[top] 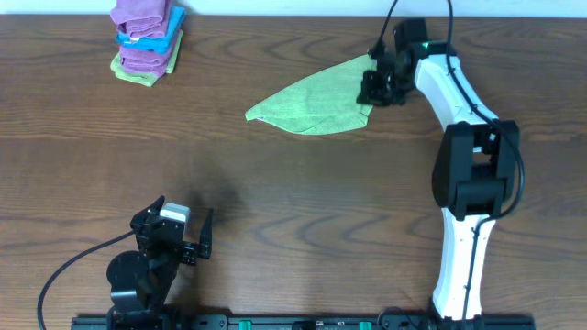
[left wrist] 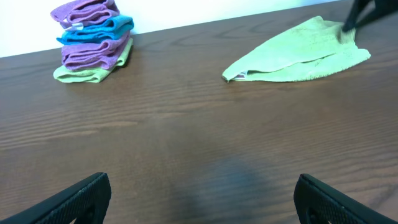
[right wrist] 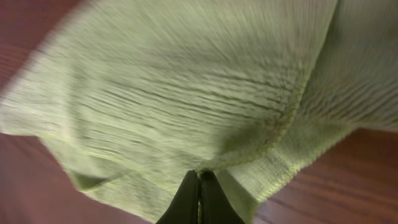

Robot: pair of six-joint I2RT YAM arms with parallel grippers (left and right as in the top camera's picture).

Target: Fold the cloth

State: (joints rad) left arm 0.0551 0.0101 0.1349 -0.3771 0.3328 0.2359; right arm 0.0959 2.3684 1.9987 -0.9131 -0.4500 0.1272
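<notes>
At the far side of the dark wooden table, the right gripper pinches a hem of the rumpled light-green terry cloth lying there, seemingly mid-fold, and must next carry that hem across, while the left gripper sits open.

The cloth lies upper centre, my right gripper on its right end. A stack of folded cloths sits upper left, my left gripper lower left.

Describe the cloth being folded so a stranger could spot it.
On the wooden table, look right of centre at the back. The light green cloth lies loose, pinched by the right hand, unlike the neat stack of cloths at back left.
</notes>
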